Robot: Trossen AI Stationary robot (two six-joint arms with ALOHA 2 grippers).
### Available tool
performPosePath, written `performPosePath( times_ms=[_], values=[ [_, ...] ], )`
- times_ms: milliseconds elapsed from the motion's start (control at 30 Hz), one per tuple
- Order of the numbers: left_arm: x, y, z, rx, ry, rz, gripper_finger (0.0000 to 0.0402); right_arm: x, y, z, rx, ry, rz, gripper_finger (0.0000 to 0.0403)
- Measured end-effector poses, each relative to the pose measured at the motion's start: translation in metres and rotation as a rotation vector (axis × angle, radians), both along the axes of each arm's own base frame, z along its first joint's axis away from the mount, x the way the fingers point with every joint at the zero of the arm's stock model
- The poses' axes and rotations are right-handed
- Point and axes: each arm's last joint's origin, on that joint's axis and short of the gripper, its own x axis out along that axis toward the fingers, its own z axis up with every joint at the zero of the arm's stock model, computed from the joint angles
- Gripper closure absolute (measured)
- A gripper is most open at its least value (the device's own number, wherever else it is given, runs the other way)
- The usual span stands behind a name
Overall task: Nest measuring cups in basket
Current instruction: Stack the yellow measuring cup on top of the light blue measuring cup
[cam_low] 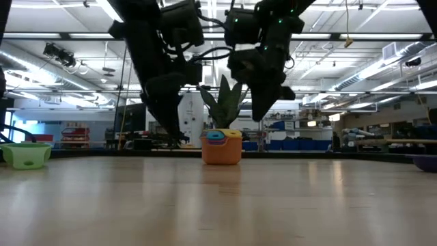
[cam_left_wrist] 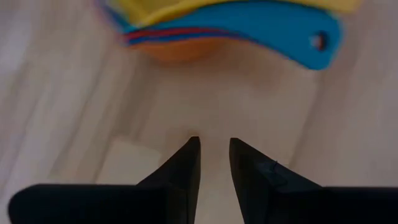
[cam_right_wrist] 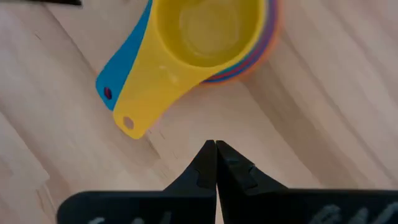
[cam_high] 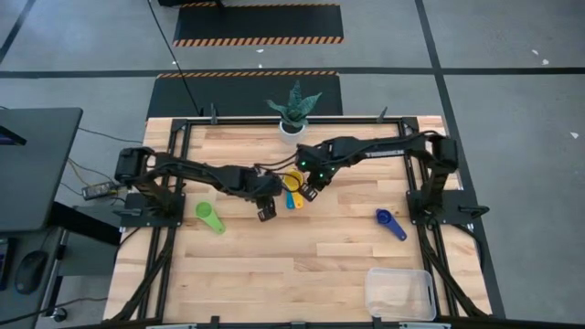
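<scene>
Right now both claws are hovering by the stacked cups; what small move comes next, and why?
Probably swing the left claw toward the green cup. That cup lies alone on the table, on the left arm's side, outside the nested stack. The left claw's fingers stand apart and empty, while the right claw is shut and empty beside the stack.

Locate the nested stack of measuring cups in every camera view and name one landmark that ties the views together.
High view: nested stack at table centre, between both gripper tips, in front of the potted plant.
Low view: stack at centre, orange cup outermost, the plant behind it.
Left wrist view: stack along the top edge.
Right wrist view: stack at top, yellow cup innermost.
Shared landmark: the blue handle, seen in both wrist views.
</scene>
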Motion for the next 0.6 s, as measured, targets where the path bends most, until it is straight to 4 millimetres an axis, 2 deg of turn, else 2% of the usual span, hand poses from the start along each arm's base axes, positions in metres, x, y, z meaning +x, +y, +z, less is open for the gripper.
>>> performPosePath(
  times_ms=[233, 400, 600],
  values=[
    [0.013, 0.0, -0.014, 0.021, -0.022, -0.134, 0.0311, 0.017, 0.003, -0.019, 0.057, -0.053, 0.07, 0.0401],
    [0.021, 0.001, -0.018, -0.032, -0.078, -0.19, 0.0311, 0.024, 0.003, -0.034, 0.085, -0.059, 0.117, 0.0402],
    [0.023, 0.004, -0.017, -0.027, -0.106, -0.185, 0.0311, 0.03, 0.002, -0.032, 0.057, -0.121, 0.155, 0.0402]
  ],
)
